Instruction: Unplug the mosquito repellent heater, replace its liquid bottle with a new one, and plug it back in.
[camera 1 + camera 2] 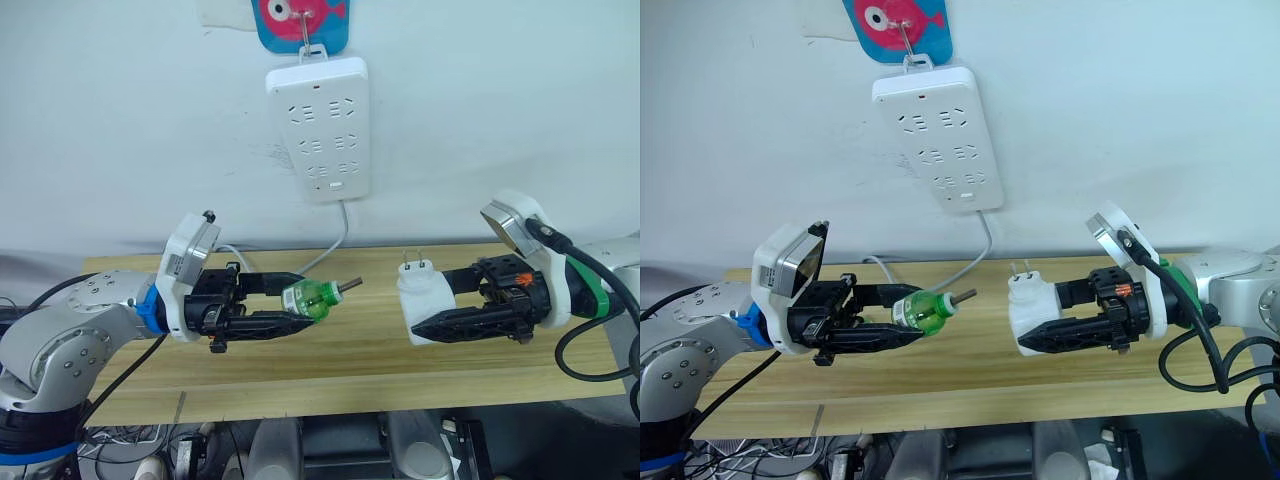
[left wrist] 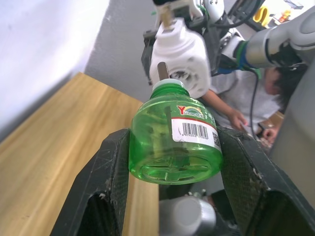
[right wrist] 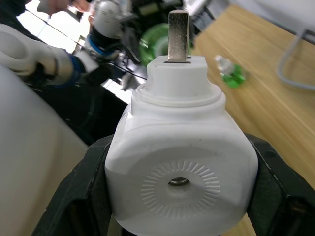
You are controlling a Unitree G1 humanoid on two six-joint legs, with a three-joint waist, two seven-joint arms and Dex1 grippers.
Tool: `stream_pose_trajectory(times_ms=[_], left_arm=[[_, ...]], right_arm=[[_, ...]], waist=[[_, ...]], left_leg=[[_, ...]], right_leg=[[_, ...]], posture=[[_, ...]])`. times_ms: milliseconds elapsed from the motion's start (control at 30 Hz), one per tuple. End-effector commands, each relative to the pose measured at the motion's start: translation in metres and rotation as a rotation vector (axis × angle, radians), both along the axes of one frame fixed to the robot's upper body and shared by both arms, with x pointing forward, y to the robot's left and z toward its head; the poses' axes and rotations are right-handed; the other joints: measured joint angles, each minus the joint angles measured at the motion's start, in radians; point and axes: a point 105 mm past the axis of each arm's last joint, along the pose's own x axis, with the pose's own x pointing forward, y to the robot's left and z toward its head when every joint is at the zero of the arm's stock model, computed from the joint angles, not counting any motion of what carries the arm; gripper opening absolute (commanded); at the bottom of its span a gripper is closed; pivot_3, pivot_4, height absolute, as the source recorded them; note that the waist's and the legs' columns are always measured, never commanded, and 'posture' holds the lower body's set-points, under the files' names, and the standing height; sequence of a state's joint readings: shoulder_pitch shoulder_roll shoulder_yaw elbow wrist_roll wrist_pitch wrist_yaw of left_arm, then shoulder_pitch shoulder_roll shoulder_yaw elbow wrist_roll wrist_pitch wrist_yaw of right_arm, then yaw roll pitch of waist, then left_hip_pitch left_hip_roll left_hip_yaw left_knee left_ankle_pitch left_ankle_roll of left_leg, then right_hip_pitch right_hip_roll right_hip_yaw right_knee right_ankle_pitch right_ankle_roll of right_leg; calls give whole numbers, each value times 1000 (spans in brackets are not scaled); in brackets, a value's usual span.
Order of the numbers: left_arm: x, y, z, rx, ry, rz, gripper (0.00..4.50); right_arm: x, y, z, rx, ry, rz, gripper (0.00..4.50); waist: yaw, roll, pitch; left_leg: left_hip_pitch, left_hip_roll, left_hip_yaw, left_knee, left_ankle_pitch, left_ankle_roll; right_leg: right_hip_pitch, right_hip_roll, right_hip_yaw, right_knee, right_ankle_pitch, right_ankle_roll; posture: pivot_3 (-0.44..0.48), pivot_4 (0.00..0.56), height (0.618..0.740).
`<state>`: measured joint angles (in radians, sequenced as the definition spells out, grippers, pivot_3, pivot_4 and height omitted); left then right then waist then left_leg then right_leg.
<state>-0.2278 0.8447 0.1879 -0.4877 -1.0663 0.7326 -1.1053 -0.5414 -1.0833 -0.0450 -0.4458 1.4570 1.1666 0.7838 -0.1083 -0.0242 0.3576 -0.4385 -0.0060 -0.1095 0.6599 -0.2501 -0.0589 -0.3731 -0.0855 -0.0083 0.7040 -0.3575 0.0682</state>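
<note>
The liquid bottle (image 1: 312, 299) is translucent green with a dark wick stem and a white label bearing a black barcode and a red-and-yellow logo; the black fingers of the left gripper (image 1: 292, 301) clamp it. The mosquito repellent heater (image 1: 421, 300) is plain white with silvery prongs and a ring of fine moulded radial lines around its vent hole, held between the black fingers of the right gripper (image 1: 425, 304). Below both, the table (image 1: 360, 360) is pale yellow wood with a straight grain. Above the table, the power strip (image 1: 319, 127) is white, hanging beneath a blue hook plate with a pink fish (image 1: 300, 22). On the table lies a small green bottle with a white cap (image 3: 230, 73)
</note>
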Motion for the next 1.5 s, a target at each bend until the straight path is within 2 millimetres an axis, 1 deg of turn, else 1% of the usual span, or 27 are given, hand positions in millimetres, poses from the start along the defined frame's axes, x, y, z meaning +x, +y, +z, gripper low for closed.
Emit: stream_pose_trajectory(times_ms=[33, 133, 300, 433, 533, 733, 833, 933, 1000, 1300, 1500], left_arm=[[-4, -4, 8, -30, -86, -7, 2260], [-4, -5, 11, -93, -122, -6, 2260], [-2, -8, 11, -124, -141, 2, 2260], [-2, -10, 10, -155, -150, -6, 2260], [-1, -11, 10, -169, -155, -7, 2260], [0, -14, 10, -185, -179, -9, 2260], [2, -16, 9, -181, -190, -6, 2260], [3, -17, 7, -169, -200, -7, 2260], [2, -18, 6, -167, -203, -8, 2260], [0, -19, 6, -161, -205, -1, 2260], [-3, -19, 6, -157, -199, 2, 2260]], right_arm=[[5, -8, -5, -60, -27, -22, 2994], [19, -18, -16, -137, -38, -89, 2994], [42, -34, -34, -274, -63, -182, 2994], [60, -54, -50, -417, -72, -269, 2994], [70, -65, -58, -500, -93, -308, 2994], [95, -97, -87, -728, -94, -429, 2994], [102, -105, -96, -795, -106, -441, 2994], [115, -119, -107, -890, -121, -495, 2994], [120, -123, -112, -924, -125, -513, 2994], [140, -135, -119, -1018, -186, -573, 2994], [149, -131, -122, -1011, -192, -600, 2994]], waist=[[0, 0, 0], [0, 0, 0], [-3, 0, 0], [-5, 0, 0], [-6, 0, 0], [-7, 0, 0], [-7, 0, 0], [-9, 0, 0], [-9, 0, 0], [-7, 0, 0], [-6, 0, 0]], left_leg=[[0, 0, 0, 0, 0, 0], [0, 0, 0, 0, 0, 0], [0, 0, 0, 1, 0, 0], [0, 0, 0, 1, 0, 0], [0, 0, 0, 1, 0, 0], [0, 0, 0, 1, 0, 0], [0, 0, 0, 1, 0, 0], [0, 0, 1, 1, 0, 0], [0, -1, 1, 2, 0, 0], [0, 0, 0, 2, 0, 0], [1, 0, 1, 1, 0, 0]], right_leg=[[0, 0, 0, 0, 0, 0], [0, 0, 0, 1, 0, 0], [0, 0, 0, 2, 0, 0], [0, 0, 0, 2, 0, 0], [0, 0, 0, 2, 0, 0], [0, 0, 0, 2, 0, 0], [0, 0, 0, 3, 0, 0], [0, 0, 1, 3, 0, 0], [0, 0, 1, 3, 0, 0], [0, -1, 0, 3, 0, 0], [0, -1, 1, 4, 0, 0]], posture=[[-201, 325, 740], [-207, 326, 740], [-222, 331, 740], [-236, 328, 740], [-244, 328, 740], [-238, 336, 740], [-229, 342, 740], [-222, 346, 740], [-219, 347, 740], [-193, 354, 740], [-175, 362, 740]])
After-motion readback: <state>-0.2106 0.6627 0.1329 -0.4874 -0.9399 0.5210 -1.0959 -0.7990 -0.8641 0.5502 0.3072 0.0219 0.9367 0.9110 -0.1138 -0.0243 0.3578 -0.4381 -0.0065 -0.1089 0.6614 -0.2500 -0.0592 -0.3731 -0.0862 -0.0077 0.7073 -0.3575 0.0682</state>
